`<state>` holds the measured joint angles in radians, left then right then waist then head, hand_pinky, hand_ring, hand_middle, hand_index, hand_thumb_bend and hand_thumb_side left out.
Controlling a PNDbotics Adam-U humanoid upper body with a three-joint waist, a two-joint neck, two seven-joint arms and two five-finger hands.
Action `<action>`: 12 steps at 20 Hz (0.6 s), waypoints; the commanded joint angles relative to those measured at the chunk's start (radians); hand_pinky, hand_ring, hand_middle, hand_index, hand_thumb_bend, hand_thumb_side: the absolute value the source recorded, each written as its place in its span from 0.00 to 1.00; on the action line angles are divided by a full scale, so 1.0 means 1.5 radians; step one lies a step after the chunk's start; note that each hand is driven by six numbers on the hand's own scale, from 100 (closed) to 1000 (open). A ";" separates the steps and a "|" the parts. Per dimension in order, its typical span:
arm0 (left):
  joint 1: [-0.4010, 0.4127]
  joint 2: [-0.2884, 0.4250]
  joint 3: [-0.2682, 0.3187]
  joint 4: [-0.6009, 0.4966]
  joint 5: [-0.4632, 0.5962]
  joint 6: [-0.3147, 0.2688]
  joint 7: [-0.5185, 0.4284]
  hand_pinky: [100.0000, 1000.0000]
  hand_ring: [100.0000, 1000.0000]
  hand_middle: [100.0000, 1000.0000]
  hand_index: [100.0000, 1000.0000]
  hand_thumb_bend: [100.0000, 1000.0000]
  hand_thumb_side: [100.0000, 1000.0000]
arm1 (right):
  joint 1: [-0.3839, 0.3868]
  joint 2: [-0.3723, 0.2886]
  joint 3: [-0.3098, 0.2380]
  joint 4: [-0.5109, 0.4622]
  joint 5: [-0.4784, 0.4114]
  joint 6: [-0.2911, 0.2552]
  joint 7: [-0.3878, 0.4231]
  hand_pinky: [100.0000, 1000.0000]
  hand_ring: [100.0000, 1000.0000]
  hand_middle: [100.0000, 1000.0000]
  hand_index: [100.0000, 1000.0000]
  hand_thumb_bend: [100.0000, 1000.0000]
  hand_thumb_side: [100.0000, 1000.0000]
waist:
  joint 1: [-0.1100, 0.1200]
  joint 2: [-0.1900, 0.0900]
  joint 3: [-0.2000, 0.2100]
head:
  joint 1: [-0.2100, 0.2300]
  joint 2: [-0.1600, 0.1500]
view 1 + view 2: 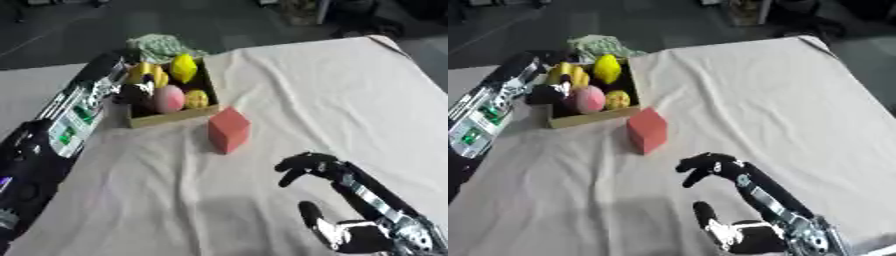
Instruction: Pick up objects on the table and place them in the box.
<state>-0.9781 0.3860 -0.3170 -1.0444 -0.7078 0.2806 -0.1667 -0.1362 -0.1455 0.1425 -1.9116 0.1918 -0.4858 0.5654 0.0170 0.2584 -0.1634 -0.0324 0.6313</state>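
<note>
A red block (229, 129) stands on the white cloth just in front of the shallow cardboard box (171, 118). The box holds a pink round fruit (170, 98), a yellow lemon-shaped piece (183, 68), a small yellow piece (197, 99) and more yellow fruit (144, 72). My left hand (133, 93) is over the box's left side, right beside the pink fruit; whether it holds anything is hidden. At the lower right, my right hand (354, 236) stays well short of the red block, its fingers (306, 167) relaxed with bent tips and holding nothing.
A green and white patterned bundle (162, 45) lies behind the box at the table's far edge. The white cloth (332, 100) stretches to the right of the box and block. Dark floor lies beyond the far edge.
</note>
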 commanded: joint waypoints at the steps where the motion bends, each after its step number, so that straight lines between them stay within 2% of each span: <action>1: -0.010 0.009 0.002 -0.010 -0.008 -0.008 -0.002 0.84 0.78 0.79 0.95 0.00 0.62 | -0.005 -0.002 -0.002 -0.008 -0.003 -0.001 0.001 0.66 0.64 0.75 0.90 0.00 0.37 | -0.001 -0.011 0.001 | -0.001 -0.008; 4: -0.010 0.013 0.003 -0.015 -0.005 -0.012 -0.004 0.85 0.79 0.81 0.96 0.00 0.74 | -0.005 -0.002 -0.002 -0.008 -0.003 -0.001 0.001 0.66 0.64 0.75 0.90 0.00 0.37 | 0.000 -0.011 0.001 | -0.002 -0.008; 12: -0.006 0.044 0.004 -0.063 0.052 -0.034 -0.030 0.88 0.83 0.85 0.99 0.00 0.86 | -0.003 -0.004 -0.005 -0.008 0.000 -0.001 -0.002 0.66 0.64 0.75 0.90 0.00 0.37 | -0.001 -0.012 0.007 | -0.008 -0.008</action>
<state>-0.9726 0.4171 -0.3169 -1.1093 -0.6473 0.2365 -0.2037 -0.1355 -0.1455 0.1412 -1.9116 0.1919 -0.4861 0.5646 0.0171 0.2582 -0.1531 -0.0401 0.6313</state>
